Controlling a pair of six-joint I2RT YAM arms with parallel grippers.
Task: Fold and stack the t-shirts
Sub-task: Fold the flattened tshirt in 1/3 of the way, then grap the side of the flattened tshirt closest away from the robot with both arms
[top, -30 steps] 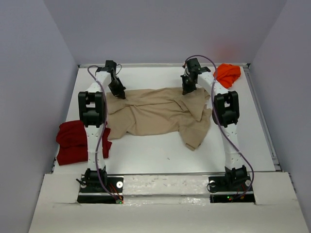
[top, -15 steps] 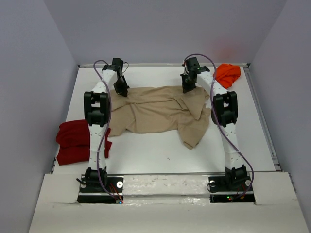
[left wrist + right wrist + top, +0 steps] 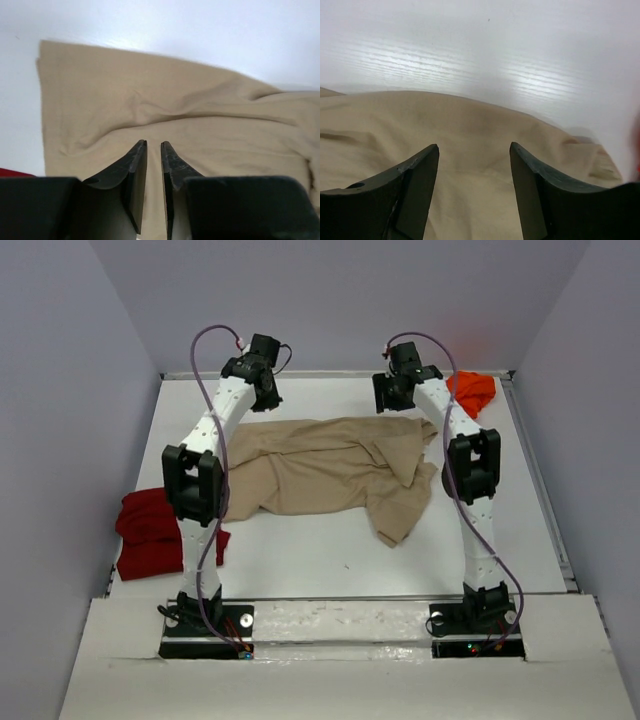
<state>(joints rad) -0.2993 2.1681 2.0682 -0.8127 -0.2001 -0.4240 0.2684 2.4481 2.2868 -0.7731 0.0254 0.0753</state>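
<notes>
The tan t-shirt (image 3: 330,468) lies spread and wrinkled across the middle of the table, its far edge straightened out. My left gripper (image 3: 266,392) hovers above the shirt's far left corner. In the left wrist view that gripper (image 3: 154,145) shows a narrow gap with only the tan t-shirt (image 3: 125,100) beneath it. My right gripper (image 3: 393,396) hangs over the far right corner, and in its wrist view it (image 3: 474,147) stands wide open and empty above the tan t-shirt (image 3: 470,125). The dark red t-shirt (image 3: 150,530) lies bunched at the left, the orange t-shirt (image 3: 471,391) at the far right corner.
The white table (image 3: 330,560) is walled on the left, right and back. A raised rim (image 3: 535,470) runs along the right side. The arm bases (image 3: 205,620) sit at the near edge.
Both grippers have let go of the tan t-shirt's far edge, opened and risen toward the back wall. The far edge now lies flat on the table.
</notes>
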